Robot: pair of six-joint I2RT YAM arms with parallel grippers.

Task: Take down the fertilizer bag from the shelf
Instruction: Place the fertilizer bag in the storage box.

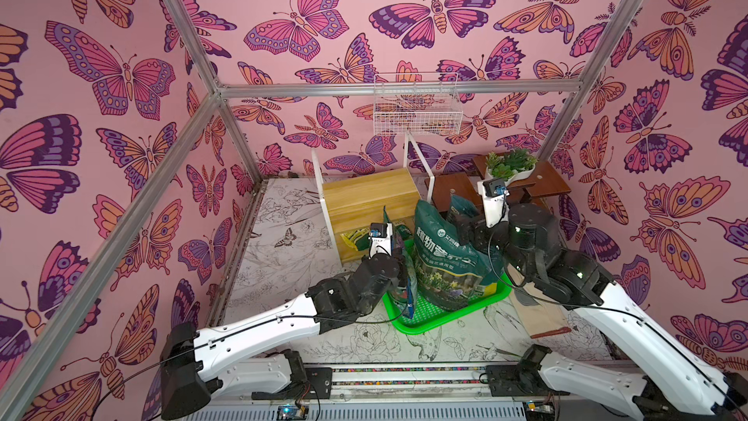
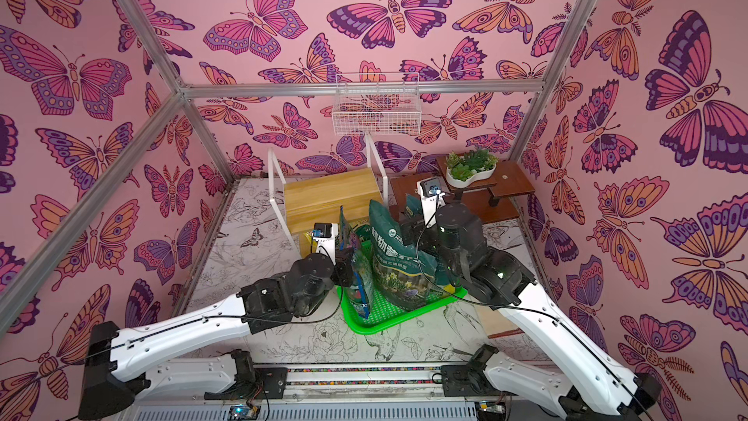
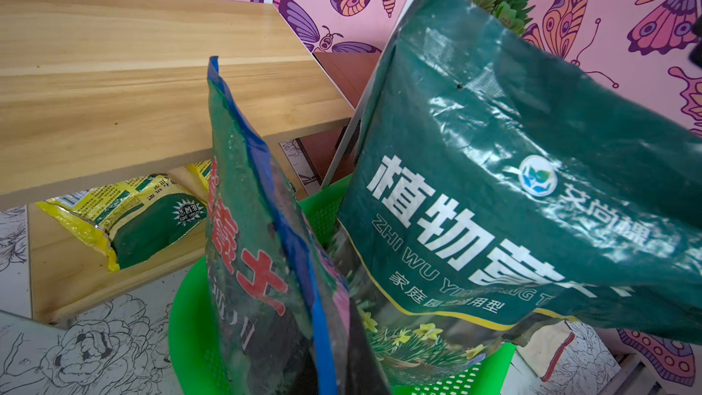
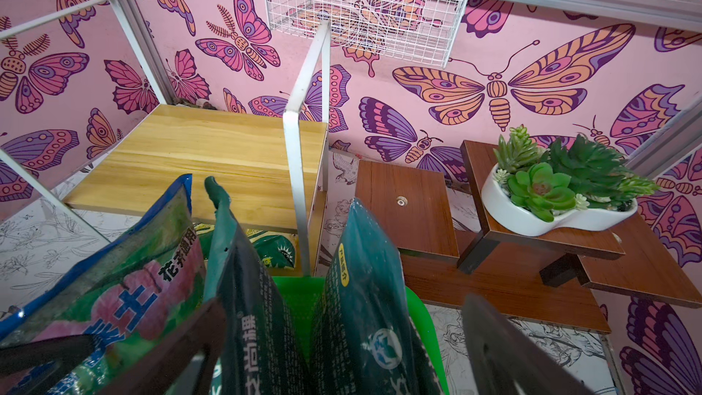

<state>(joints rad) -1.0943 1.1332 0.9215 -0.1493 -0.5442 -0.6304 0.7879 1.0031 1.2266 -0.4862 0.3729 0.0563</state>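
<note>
Fertilizer bags in two places: one on the shelf, the rest down in a tray.

Yellow-green fertilizer bag (image 3: 140, 222): lying flat on the lower plank of the shelf (image 3: 133, 89), tucked under the upper plank, lower left of the left wrist frame. Only a sliver showing in the top views, near centre.

Blue-edged fertilizer bag (image 3: 262, 245): off the shelf, standing on edge in the green tray (image 1: 417, 324), just right of centre in the top left view, just left of centre in the top right view. Left jaws clenched, pinching this bag from its left side as far as the top views show; hidden in the left wrist frame.

Large dark green fertilizer bag (image 1: 449, 261): upright in the same tray, centre of frame, white lettering toward the camera, just right of the blue-edged one.

Second dark green fertilizer bag (image 1: 461, 206): behind the large one, only its top showing.

Right jaws: spread wide, released, one at each lower corner of the right wrist frame with both dark green bag tops between them. Contact with either bag: cannot tell.

Tray: on the counter (image 1: 283, 277), right in front of the shelf.

Dark brown stand (image 4: 406, 214): right of the shelf, white planter (image 4: 532, 218) of succulents on its higher step.

White wire basket (image 1: 417, 111): on the back wall, above the shelf.
</note>
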